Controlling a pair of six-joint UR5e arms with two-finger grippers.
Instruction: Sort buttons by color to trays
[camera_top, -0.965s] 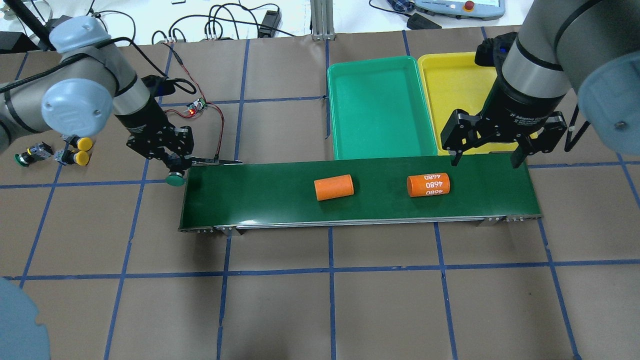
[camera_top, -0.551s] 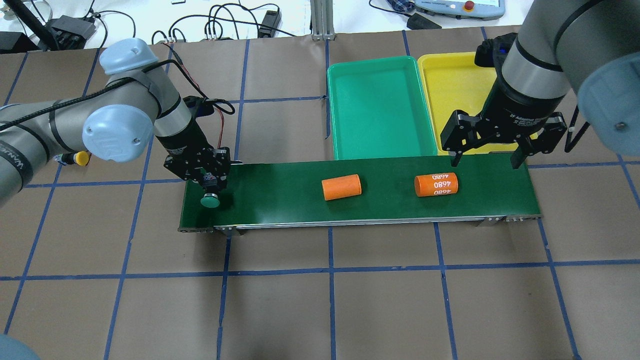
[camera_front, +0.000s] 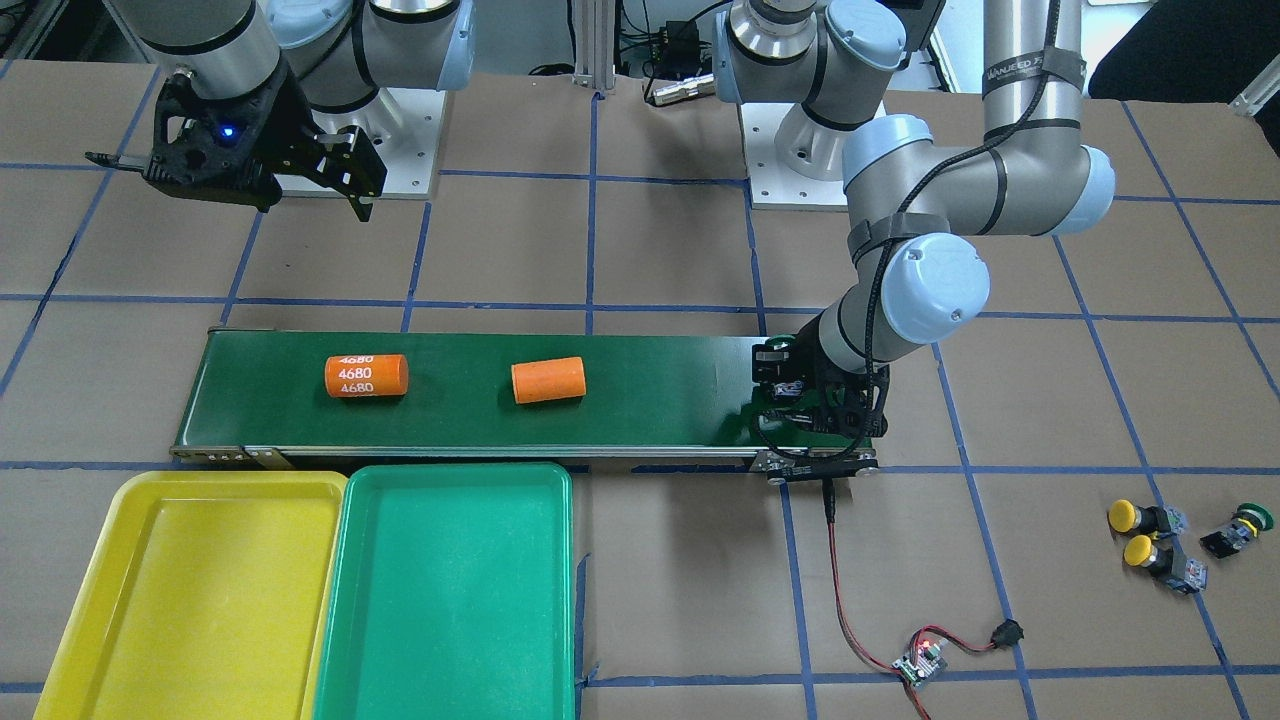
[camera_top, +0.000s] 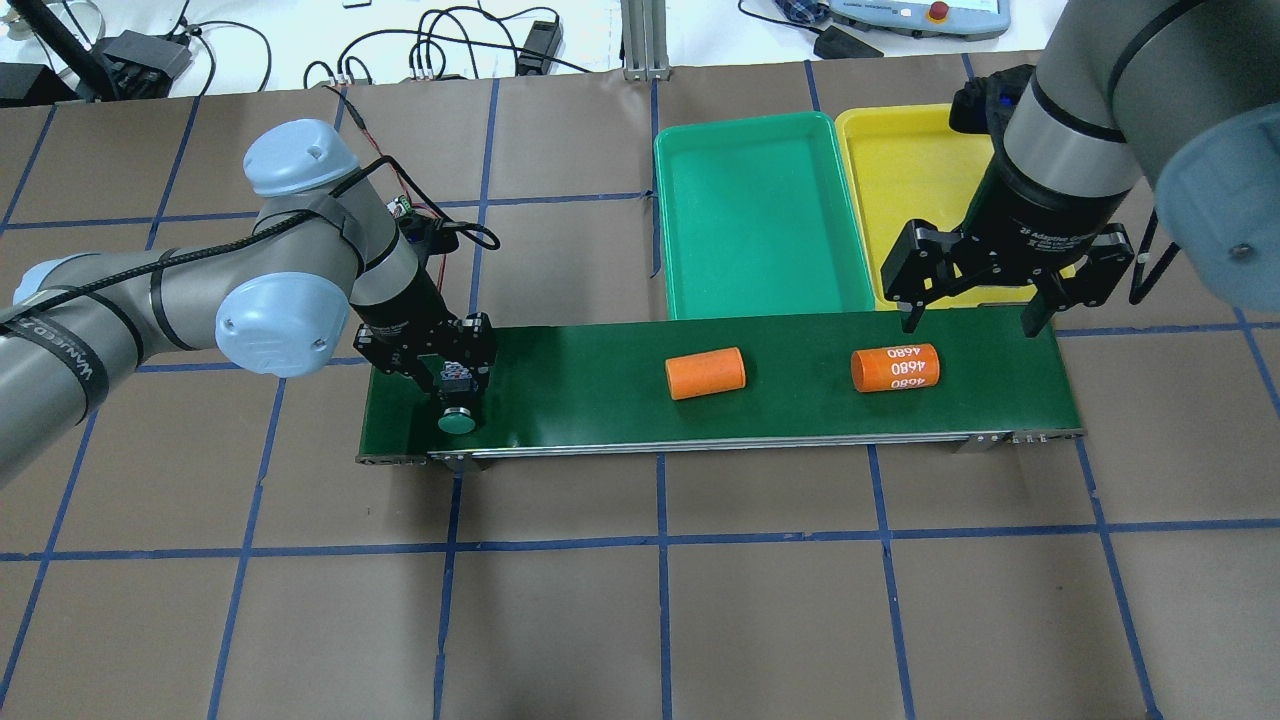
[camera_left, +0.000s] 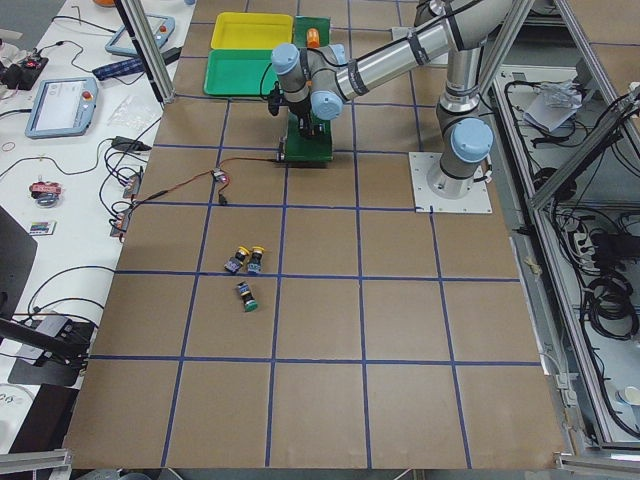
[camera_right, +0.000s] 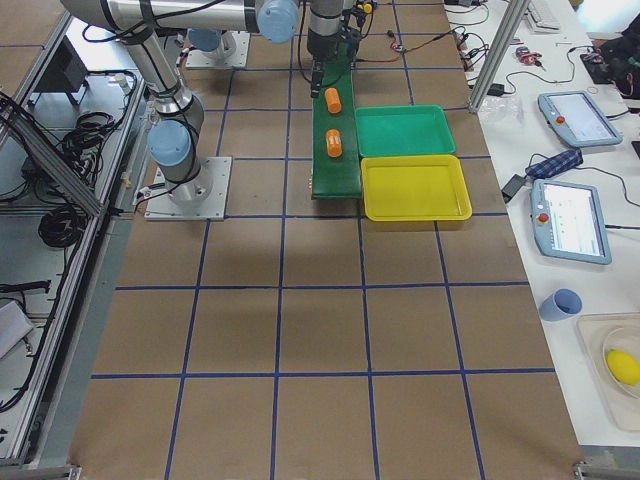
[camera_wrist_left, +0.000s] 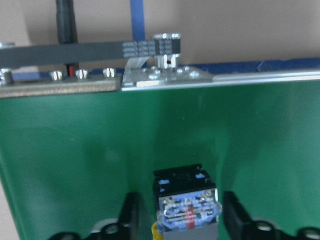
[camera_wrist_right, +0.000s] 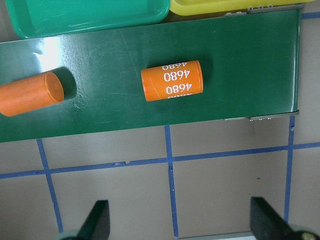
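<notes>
Overhead view, centre left: left gripper (camera_top: 455, 385) over the left end of the long dark-green conveyor belt (camera_top: 600, 400). Fingers half open around a green-capped push-button switch (camera_top: 457, 422), black-bodied, cap downward. Cannot tell whether the cap touches the belt.

Left wrist view, bottom centre: grey-blue contact block (camera_wrist_left: 187, 210) between the two dark fingers (camera_wrist_left: 131, 220).

Overhead, centre right: right gripper (camera_top: 970, 322) spread wide, holding nothing, above the belt's far edge beside the shallow yellow plastic tray (camera_top: 900, 170). Shallow green plastic tray (camera_top: 760, 215) side by side with it, to its left.

On the belt: plain orange cylinder (camera_top: 705, 373) mid-belt, and orange cylinder marked 4680 (camera_top: 895, 368) to its right.

Front-facing view, lower right: two yellow-capped switches (camera_front: 1125, 516) (camera_front: 1138, 551) close together, and a second green-capped switch (camera_front: 1240, 530) near them. All lie on the brown paper-covered table (camera_front: 1050, 400), well apart from both trays.
</notes>
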